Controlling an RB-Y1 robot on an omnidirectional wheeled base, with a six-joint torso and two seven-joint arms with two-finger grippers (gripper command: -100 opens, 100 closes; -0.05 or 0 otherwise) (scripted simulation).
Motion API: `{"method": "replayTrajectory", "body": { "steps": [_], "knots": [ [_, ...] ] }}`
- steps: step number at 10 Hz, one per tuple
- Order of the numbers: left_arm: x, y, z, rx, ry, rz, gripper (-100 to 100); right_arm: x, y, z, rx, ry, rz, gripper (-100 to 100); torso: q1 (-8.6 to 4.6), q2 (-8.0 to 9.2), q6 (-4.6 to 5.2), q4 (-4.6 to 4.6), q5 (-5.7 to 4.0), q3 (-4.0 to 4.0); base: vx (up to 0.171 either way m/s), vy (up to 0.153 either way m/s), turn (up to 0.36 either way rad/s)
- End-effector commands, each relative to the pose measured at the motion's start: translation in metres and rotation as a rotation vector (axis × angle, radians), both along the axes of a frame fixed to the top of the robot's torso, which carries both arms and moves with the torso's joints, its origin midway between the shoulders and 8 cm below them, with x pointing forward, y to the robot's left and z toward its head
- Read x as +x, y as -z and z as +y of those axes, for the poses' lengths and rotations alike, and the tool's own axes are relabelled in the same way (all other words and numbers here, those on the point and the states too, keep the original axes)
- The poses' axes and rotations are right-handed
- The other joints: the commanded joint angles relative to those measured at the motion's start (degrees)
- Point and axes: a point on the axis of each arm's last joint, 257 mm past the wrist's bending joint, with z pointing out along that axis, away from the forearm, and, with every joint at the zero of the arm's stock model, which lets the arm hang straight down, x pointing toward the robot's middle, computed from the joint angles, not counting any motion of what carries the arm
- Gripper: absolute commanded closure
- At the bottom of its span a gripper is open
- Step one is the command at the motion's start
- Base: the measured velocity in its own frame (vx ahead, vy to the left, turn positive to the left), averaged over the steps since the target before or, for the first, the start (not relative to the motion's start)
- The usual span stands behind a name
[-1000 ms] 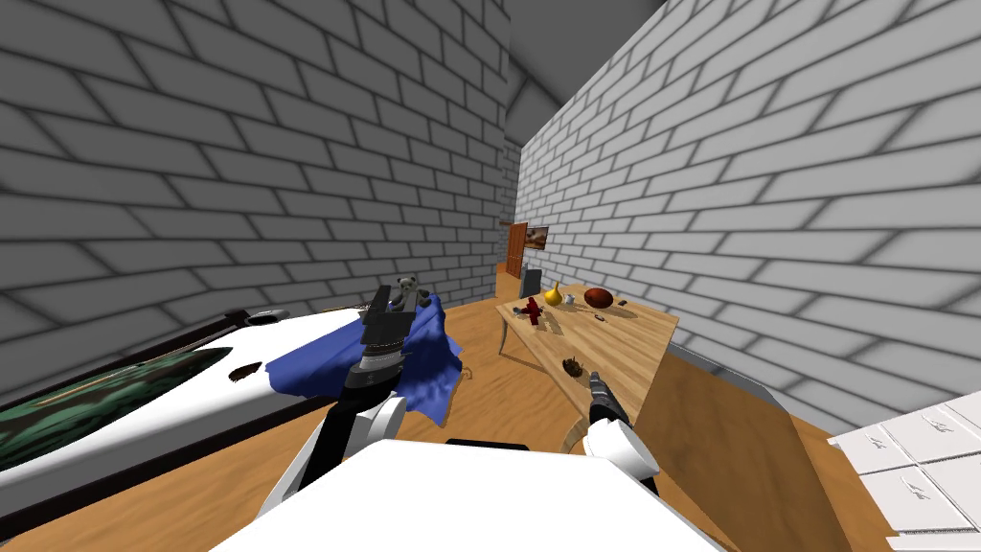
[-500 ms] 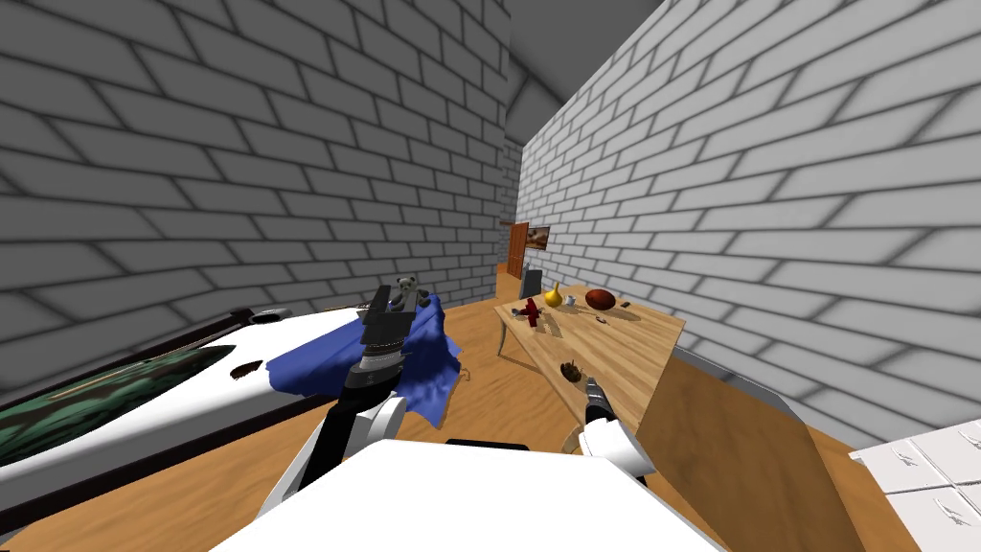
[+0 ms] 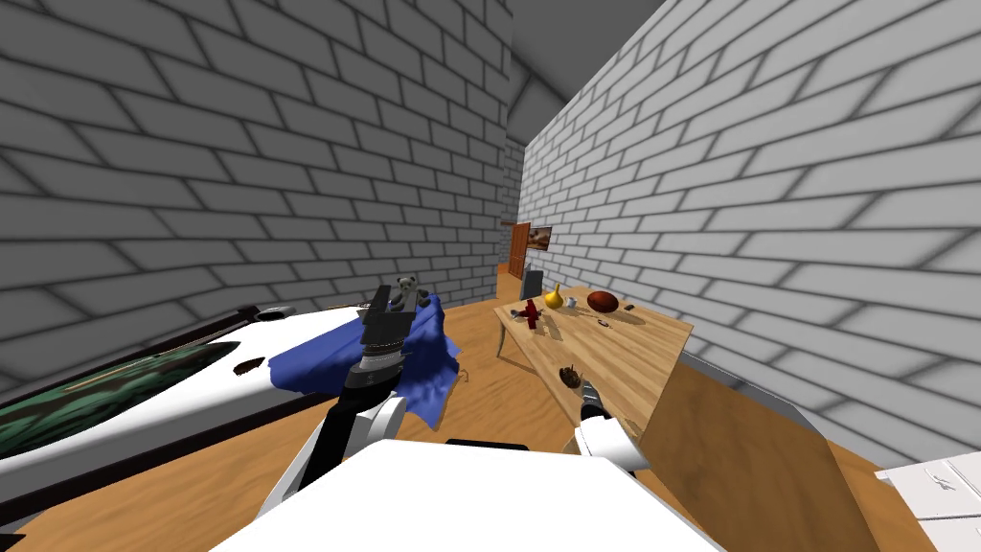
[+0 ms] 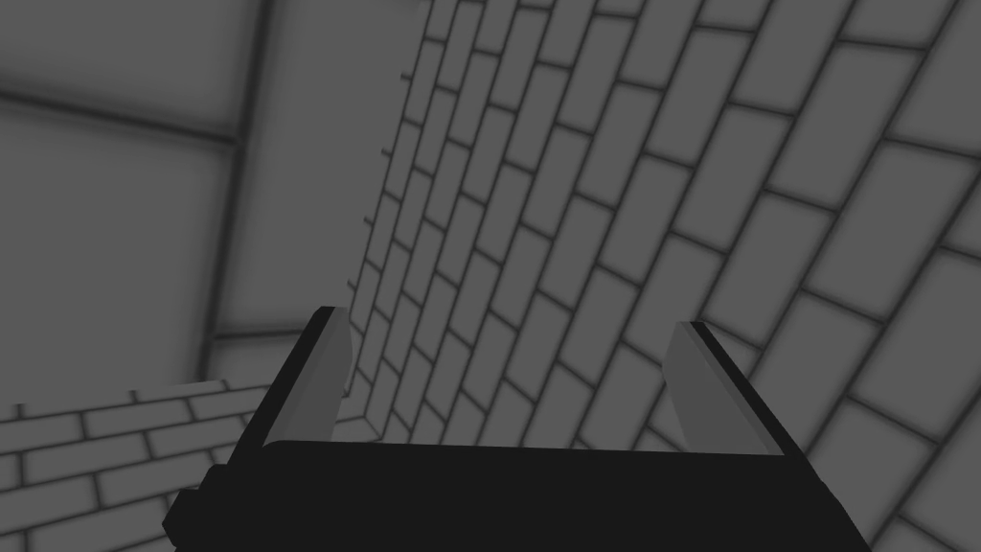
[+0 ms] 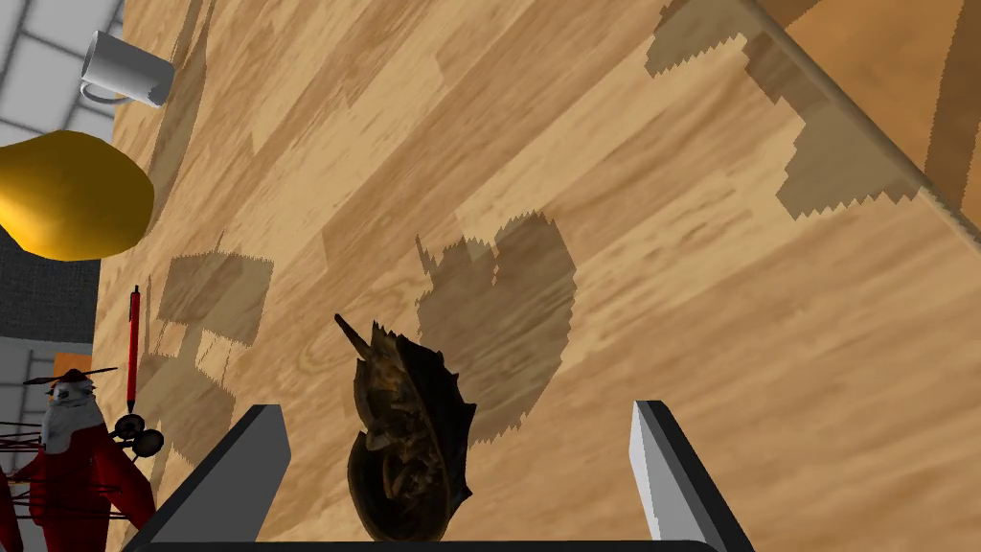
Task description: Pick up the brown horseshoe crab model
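The brown horseshoe crab model (image 5: 410, 441) lies on the wooden table (image 5: 671, 316), spiny and dark, its tail spike pointing away from my right hand. My right gripper (image 5: 460, 460) is open, and the crab sits beyond its two fingers without touching them. In the head view the crab (image 3: 569, 375) is a small dark shape near the table's near edge, just beyond my right gripper (image 3: 586, 394). My left gripper (image 4: 513, 383) is open and empty, held up over the bed at the left (image 3: 388, 309).
On the table (image 3: 632, 350) also stand a white mug (image 5: 125, 69), a yellow gourd-like object (image 5: 72, 196), a red toy aeroplane (image 5: 72, 460) and a brown ball (image 3: 601, 300). A bed with a blue blanket (image 3: 422, 355) lies to the left.
My base has moved only a little; the table has shifted slightly right in the head view. My right gripper has closed in on the crab. The left arm has kept its pose.
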Motion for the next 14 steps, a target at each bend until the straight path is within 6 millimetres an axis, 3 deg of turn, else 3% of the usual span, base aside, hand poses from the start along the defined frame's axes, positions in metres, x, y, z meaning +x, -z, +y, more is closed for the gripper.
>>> {"method": "replayTrajectory", "body": {
  "steps": [1, 10, 11, 12, 14],
  "knots": [
    [0.000, 0.000, 0.000, 0.000, 0.000, 0.000, 0, 0.000, 0.007, 0.005, 0.049, 0.015, -0.005, -100, 0.00, 0.00, 0.00, 0.00, 0.00, 0.00, 0.030, -0.059, 0.026],
    [0.000, 0.000, 0.000, 0.000, 0.000, 0.000, 0, 0.005, 0.037, 0.041, 0.266, 0.078, -0.020, -100, 0.15, -0.12, 0.01, -0.03, 0.03, -0.07, 0.045, -0.045, 0.035],
    [0.000, 0.000, 0.000, 0.000, 0.000, 0.000, 0, 0.005, 0.037, 0.041, 0.269, 0.079, -0.021, 0, 0.23, -0.01, 0.02, -0.01, 0.05, -0.02, 0.006, -0.003, -0.001],
    [0.000, 0.000, 0.000, 0.000, 0.000, 0.000, 0, 0.003, 0.046, 0.045, 0.268, 0.075, -0.022, -100, 0.28, 0.08, 0.02, 0.01, 0.06, 0.04, 0.050, -0.030, -0.033],
    [0.000, 0.000, 0.000, 0.000, 0.000, 0.000, 0, 0.002, 0.052, 0.049, 0.268, 0.072, -0.022, -100, 0.15, -0.07, 0.02, -0.02, 0.03, -0.04, 0.054, -0.052, -0.015]
  ]
}}
